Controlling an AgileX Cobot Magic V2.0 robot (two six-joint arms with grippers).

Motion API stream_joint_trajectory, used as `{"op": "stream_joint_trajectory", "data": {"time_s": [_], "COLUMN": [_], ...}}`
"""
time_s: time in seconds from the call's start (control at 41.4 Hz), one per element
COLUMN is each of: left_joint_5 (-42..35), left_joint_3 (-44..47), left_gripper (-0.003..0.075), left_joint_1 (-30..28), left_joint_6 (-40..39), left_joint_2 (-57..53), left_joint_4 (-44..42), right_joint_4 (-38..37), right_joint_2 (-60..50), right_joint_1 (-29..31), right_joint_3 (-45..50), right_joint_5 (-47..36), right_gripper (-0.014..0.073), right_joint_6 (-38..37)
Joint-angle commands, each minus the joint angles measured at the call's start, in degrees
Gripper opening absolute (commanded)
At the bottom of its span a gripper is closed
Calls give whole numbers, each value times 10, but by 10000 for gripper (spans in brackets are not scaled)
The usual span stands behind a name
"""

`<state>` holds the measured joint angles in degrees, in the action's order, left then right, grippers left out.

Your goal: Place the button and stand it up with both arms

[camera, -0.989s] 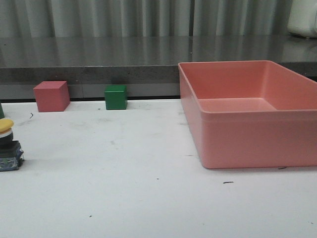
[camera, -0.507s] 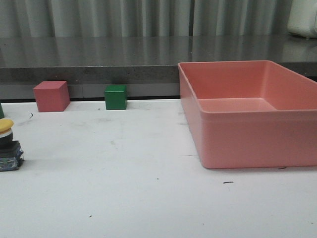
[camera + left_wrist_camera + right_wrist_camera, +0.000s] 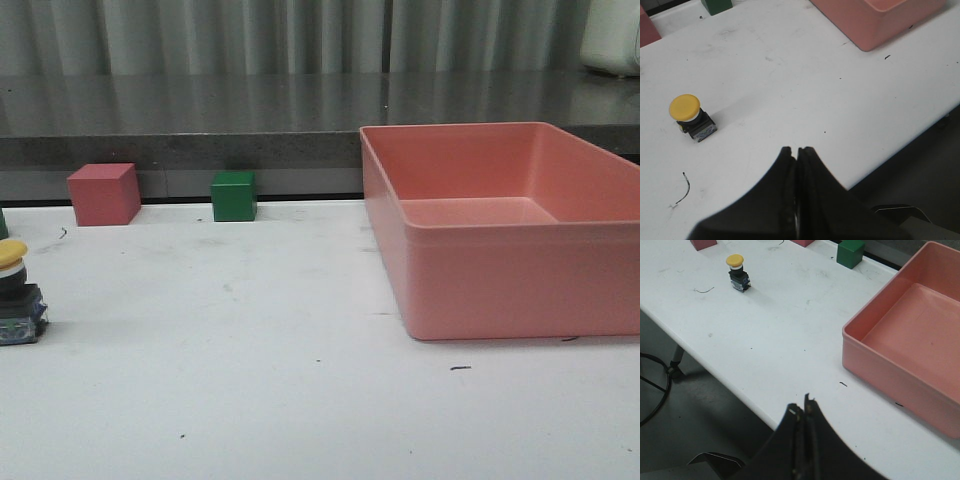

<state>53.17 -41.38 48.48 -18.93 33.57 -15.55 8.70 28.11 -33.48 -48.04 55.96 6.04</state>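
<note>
Button point(image 3: 691, 117) upright (yellow cap up), well apart from closed left pincer point(image 3: 796, 150).

Table point(image 3: 300, 400): white, scuffed.
On it: button point(image 3: 17, 295) upright, pink cube point(image 3: 103, 194), green cube point(image 3: 234, 196), pink bin point(image 3: 500, 270), possibly a wire scrap point(image 3: 684, 187).

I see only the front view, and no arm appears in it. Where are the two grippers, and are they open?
Observer: The left gripper is shut and empty, above the white table near its front edge.
Operator: And the right one?
Observer: The right gripper is shut too, holding nothing, at the table's front edge.
Operator: My view cuts the button at the edge. Is it standing?
Observer: Yes, the button stands upright, yellow cap on top, apart from the other things on the table.
</note>
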Motion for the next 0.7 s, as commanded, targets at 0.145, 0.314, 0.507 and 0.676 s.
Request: {"op": "stream_joint_trajectory", "data": {"time_s": [0.145, 0.314, 0.507, 0.676], "left_joint_5": [-37, -37, -55, -167], "left_joint_3": [-19, -19, -1, 69], "left_gripper": [-20, -20, -20, -20], "left_joint_1": [4, 4, -85, -248], "left_joint_6": [1, 1, 1, 2], "left_joint_2": [1, 1, -32, -103], "left_joint_4": [-5, -5, 24, 74], "right_joint_4": [6, 6, 6, 6], "right_joint_2": [2, 2, 2, 2], "right_joint_1": [1, 1, 1, 1], "right_joint_3": [-14, -14, -14, -14], "right_joint_5": [-40, -40, -40, -40], "right_gripper": [-68, -68, -68, -68], "right_joint_6": [3, 3, 3, 3]}}
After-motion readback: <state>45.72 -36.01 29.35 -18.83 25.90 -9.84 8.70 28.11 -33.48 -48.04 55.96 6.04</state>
